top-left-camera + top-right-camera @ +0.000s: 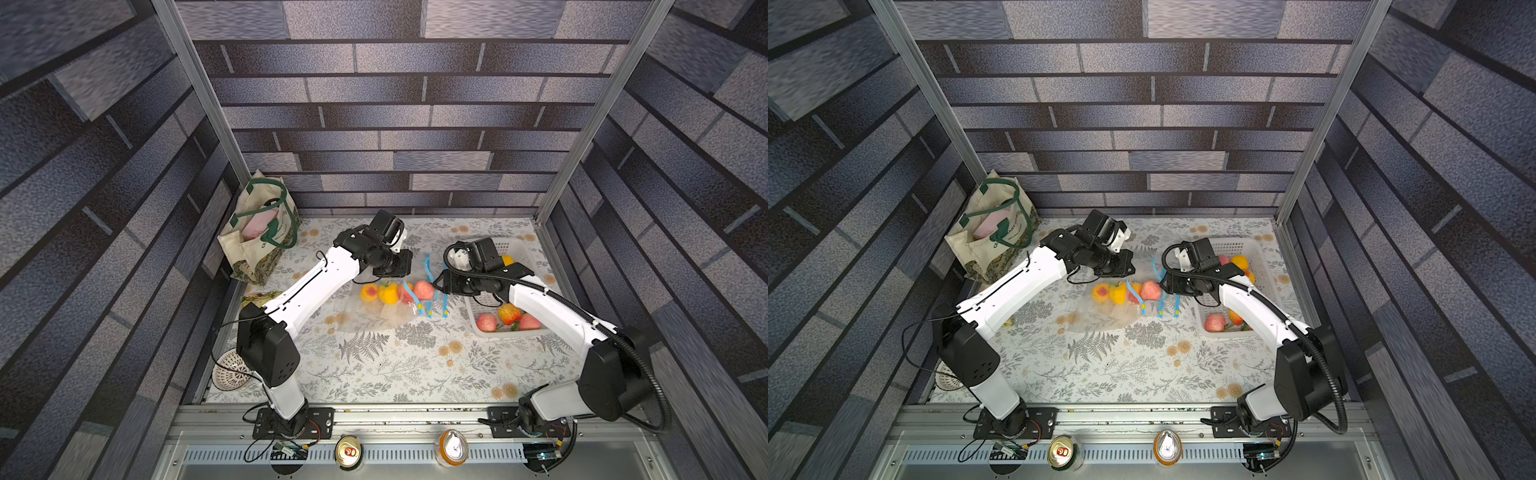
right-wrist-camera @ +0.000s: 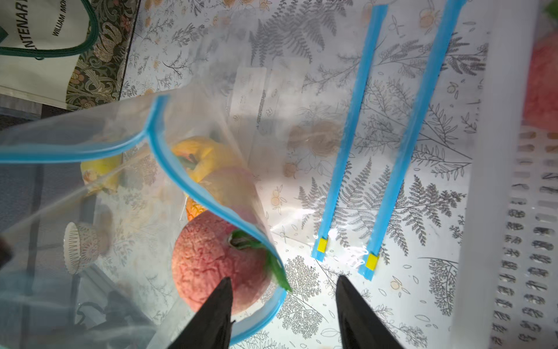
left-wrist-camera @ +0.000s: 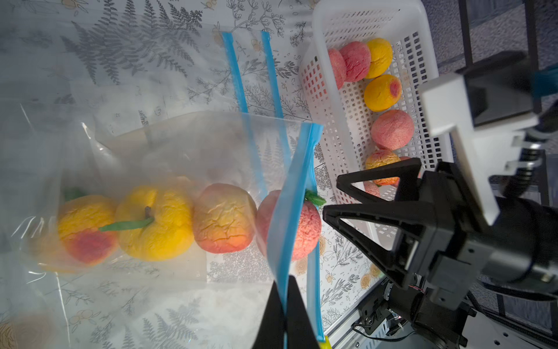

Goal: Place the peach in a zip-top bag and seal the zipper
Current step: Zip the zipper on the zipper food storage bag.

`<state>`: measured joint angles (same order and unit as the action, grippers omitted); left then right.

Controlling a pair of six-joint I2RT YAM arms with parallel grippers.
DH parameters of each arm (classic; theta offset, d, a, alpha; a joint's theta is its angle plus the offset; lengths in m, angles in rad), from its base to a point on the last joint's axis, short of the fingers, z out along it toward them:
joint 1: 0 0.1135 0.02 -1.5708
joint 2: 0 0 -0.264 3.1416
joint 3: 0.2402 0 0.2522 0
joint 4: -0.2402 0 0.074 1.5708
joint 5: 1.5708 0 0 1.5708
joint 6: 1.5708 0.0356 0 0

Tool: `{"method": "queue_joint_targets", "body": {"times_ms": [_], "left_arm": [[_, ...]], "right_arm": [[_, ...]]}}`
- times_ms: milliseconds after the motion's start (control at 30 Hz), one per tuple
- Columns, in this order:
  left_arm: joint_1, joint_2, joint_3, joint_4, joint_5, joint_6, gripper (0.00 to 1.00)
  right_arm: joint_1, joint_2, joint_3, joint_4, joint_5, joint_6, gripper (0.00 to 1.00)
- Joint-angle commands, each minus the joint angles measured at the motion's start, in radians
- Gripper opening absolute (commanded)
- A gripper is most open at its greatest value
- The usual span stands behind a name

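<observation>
Shows the peach [image 1: 423, 289] pink-red, skin wrinkled, green leaf at the stem, lying on the table at mid-depth, a little right of centre. Sits right in the mouth of the zip-top bag [image 1: 374, 316], stem end pointing right. Shows the bag clear and crumpled, body stretching left, mouth facing right, unsealed. Has its blue zipper strip [image 3: 294, 193] raised off the table and crossing over the peach, leaf poking out past it.
</observation>
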<state>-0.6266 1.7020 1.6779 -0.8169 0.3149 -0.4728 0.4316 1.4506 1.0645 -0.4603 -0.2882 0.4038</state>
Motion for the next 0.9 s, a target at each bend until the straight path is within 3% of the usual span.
{"method": "queue_joint_targets", "body": {"times_ms": [0,133,400,700,867], "left_arm": [[0.004,-0.036,-0.009,0.01,0.016,-0.001,0.0],[-0.01,-0.025,0.006,0.004,0.013,0.003,0.0],[-0.031,-0.011,0.043,-0.007,0.019,0.013,0.0],[-0.031,-0.036,0.059,0.01,0.055,0.004,0.0],[-0.012,-0.008,0.049,-0.025,-0.004,0.002,0.0]], "right_arm": [[-0.019,-0.024,-0.041,0.072,-0.06,0.018,0.52],[0.008,-0.028,-0.063,0.141,-0.135,0.062,0.48],[0.061,0.02,-0.075,0.245,-0.149,0.151,0.5],[0.098,0.115,0.072,0.158,-0.102,0.108,0.59],[0.082,0.066,0.13,0.036,-0.024,0.061,0.67]]}}
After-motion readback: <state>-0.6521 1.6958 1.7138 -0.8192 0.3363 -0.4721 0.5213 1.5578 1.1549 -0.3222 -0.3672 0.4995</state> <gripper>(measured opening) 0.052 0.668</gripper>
